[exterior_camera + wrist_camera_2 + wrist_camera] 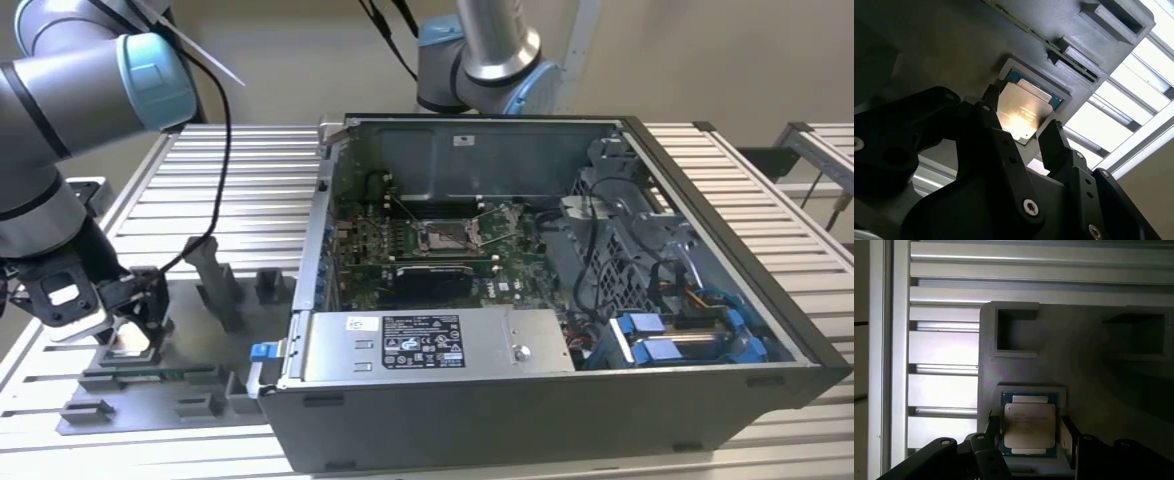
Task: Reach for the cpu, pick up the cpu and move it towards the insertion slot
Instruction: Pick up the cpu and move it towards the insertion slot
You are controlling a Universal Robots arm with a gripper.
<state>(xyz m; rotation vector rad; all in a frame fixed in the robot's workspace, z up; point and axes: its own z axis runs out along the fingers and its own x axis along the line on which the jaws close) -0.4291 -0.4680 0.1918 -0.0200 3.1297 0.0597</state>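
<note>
The cpu [1030, 426] is a small square chip with a silvery top and a greenish edge, lying flat in a recess of the grey plastic fixture [1084, 365]. It also appears in the second wrist view as the cpu [1021, 110], brightly lit. My gripper [1030, 434] hangs low over it, open, with one black finger [985, 120] on each side of the chip and a thin gap at each edge. In the exterior view the gripper [130, 325] is at the left, over the fixture [174, 385]. The insertion slot [447, 237] is a silver-framed socket on the motherboard inside the open computer case.
The open computer case [561, 400] takes up the middle and the exterior view's right, with a power supply [427, 345] at its front and cables at the right. Upright posts [220, 285] stand on the fixture beside my gripper. A second arm [487, 50] stands behind the case.
</note>
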